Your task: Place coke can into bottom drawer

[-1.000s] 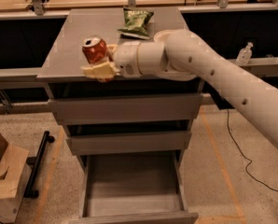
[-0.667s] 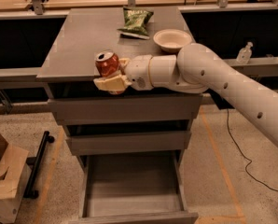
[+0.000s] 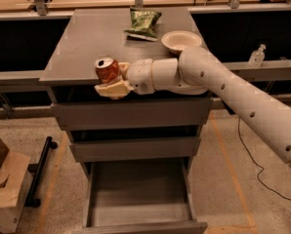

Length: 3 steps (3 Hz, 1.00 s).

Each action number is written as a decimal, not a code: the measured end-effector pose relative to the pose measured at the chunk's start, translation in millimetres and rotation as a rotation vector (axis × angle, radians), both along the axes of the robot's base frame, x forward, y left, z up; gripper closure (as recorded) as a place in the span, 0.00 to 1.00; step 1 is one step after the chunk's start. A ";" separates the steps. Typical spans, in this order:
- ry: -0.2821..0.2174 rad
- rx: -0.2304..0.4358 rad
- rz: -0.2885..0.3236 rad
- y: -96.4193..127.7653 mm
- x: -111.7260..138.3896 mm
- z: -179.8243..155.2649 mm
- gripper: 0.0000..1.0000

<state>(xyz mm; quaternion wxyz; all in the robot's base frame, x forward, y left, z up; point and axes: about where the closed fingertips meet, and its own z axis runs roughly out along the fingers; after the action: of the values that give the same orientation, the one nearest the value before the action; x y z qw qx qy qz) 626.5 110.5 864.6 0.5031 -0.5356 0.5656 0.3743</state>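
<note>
The red coke can (image 3: 107, 70) with a silver top is held in my gripper (image 3: 111, 80), tilted, at the front edge of the grey cabinet top (image 3: 87, 43). The gripper's cream fingers (image 3: 111, 88) are closed around the can from the right and below. My white arm (image 3: 223, 96) reaches in from the lower right. The bottom drawer (image 3: 138, 194) is pulled open below, a wide grey box with nothing in it. The gripper and can are well above it, slightly left of its middle.
A green chip bag (image 3: 143, 23) and a cream bowl (image 3: 181, 41) lie on the cabinet top behind the arm. Two shut grey drawers (image 3: 133, 116) sit above the open one. A cardboard box (image 3: 4, 184) and a black bar (image 3: 40, 169) are on the floor at left.
The gripper has carried the can forward and slightly right, from over the cabinet top to its front edge, and a little lower.
</note>
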 end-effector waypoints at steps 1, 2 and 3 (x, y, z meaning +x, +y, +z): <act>0.025 0.014 0.040 -7.1 -8.6 -53.6 1.00; 0.097 -0.011 0.032 -24.0 -27.7 -119.6 1.00; 0.124 -0.024 0.054 -18.7 -42.7 -135.8 1.00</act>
<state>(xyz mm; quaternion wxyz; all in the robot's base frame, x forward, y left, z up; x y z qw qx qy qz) 583.8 91.8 728.8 0.4503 -0.5324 0.5854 0.4136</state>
